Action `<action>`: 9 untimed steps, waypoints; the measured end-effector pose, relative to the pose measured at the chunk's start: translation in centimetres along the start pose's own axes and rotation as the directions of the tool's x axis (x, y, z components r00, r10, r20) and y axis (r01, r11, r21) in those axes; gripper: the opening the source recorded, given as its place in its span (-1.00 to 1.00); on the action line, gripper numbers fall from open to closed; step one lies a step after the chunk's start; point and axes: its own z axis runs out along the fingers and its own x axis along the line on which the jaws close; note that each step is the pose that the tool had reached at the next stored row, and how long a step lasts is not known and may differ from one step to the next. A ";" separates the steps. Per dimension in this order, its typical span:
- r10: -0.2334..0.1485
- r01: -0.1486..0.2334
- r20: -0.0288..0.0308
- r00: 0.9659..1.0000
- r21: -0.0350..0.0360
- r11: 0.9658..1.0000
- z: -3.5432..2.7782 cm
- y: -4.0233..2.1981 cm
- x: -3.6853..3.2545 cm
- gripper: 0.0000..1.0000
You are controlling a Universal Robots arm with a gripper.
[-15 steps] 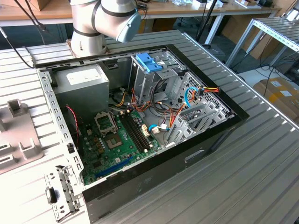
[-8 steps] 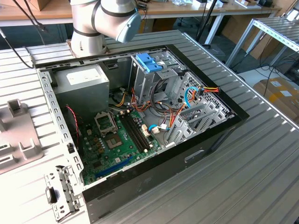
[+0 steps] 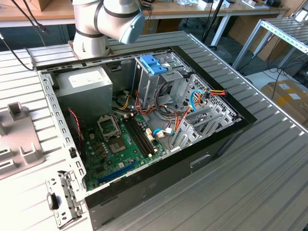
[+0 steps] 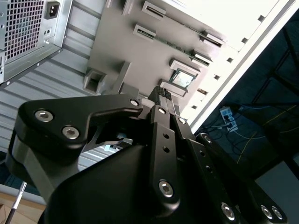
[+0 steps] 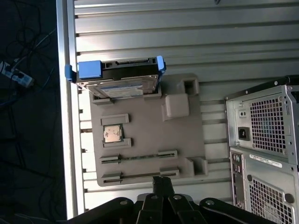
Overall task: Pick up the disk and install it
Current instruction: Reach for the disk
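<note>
Linkages of the black gripper (image 5: 162,179) folded inward in both wrist views, so that its two fingers were pressed together with no gap and nothing held between them. In the second wrist view the closed tip (image 4: 161,92) hung above a grey moulded tray (image 4: 135,60), clear of it.

Nearest the gripper in the first wrist view, the tray (image 5: 149,130) carried two thin memory modules (image 5: 139,157) standing on edge in their slots. A square processor chip (image 5: 113,134) sat in a recess beyond them.

At the tray's far end from the gripper, well apart from it, stood the disk (image 5: 119,79) on edge. Its pale metal face was turned toward the gripper and bright blue rails ran along its sides. Its blue tab end pointed toward the table's edge rail.

The tray rested on a slatted aluminium table (image 5: 140,28). Beside the tray stood the rear of the computer case (image 5: 266,140), with its perforated grilles and power socket.

In the exterior view the case (image 3: 159,192) lay open on the table (image 3: 269,183). A green motherboard (image 3: 120,144) was closest inside, and behind it sat a grey power supply (image 3: 84,84). A pale blue latch (image 3: 154,64) sat atop the metal drive cage. The tray (image 3: 9,130) showed at the exterior view's left. The arm (image 3: 106,19) rose behind the case, and a cardboard box (image 3: 288,96) sat farther off at the exterior view's right.
</note>
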 end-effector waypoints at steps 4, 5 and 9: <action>0.000 0.000 0.000 1.000 0.000 1.000 -0.01 -0.02 0.24 -0.79; 0.000 0.000 0.000 1.000 0.000 1.000 -0.01 -0.02 0.29 -0.79; 0.000 0.000 0.000 1.000 0.000 1.000 -0.01 -0.05 0.60 -0.79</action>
